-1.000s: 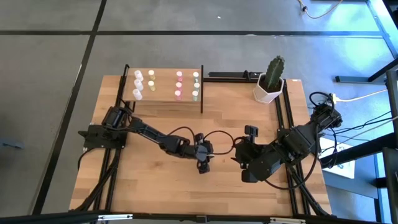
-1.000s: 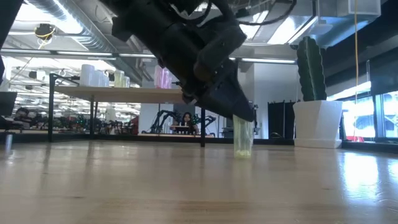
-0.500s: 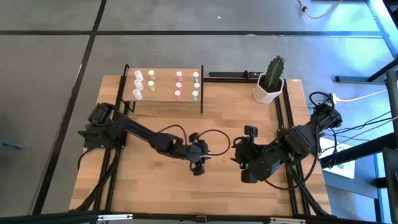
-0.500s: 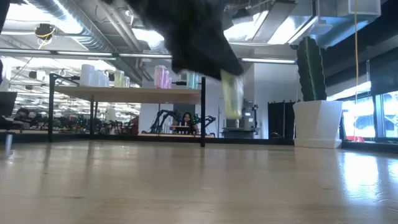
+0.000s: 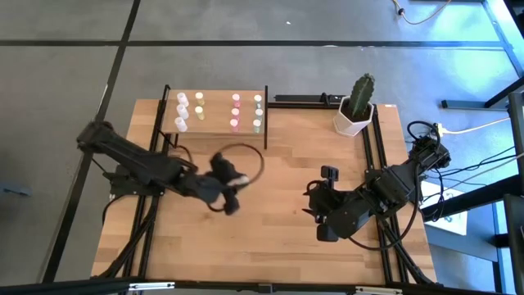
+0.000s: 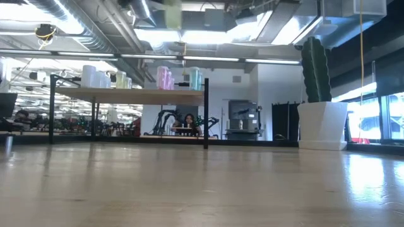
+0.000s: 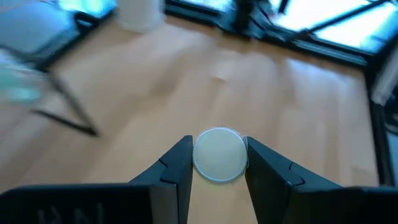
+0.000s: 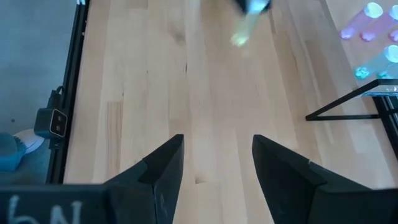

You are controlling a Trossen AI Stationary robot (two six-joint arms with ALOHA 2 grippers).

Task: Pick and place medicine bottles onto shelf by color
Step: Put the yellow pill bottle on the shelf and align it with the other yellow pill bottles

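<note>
The left hand [image 5: 232, 182] is over the table [image 5: 278, 246], near the shelf [image 5: 217, 124], clamped on a pale yellow-green bottle [image 7: 219, 155]; the left wrist view shows its round cap squeezed between both fingers [image 7: 177, 163]. The other bottles [image 5: 235, 111] stand on the shelf in rows by color. To place this one well, I judge it should travel upright, come down beside its own color, clear of neighbors, and be released only once seated. The right hand [image 8: 214, 155] waits open at the right over bare wood, holding nothing.
</note>
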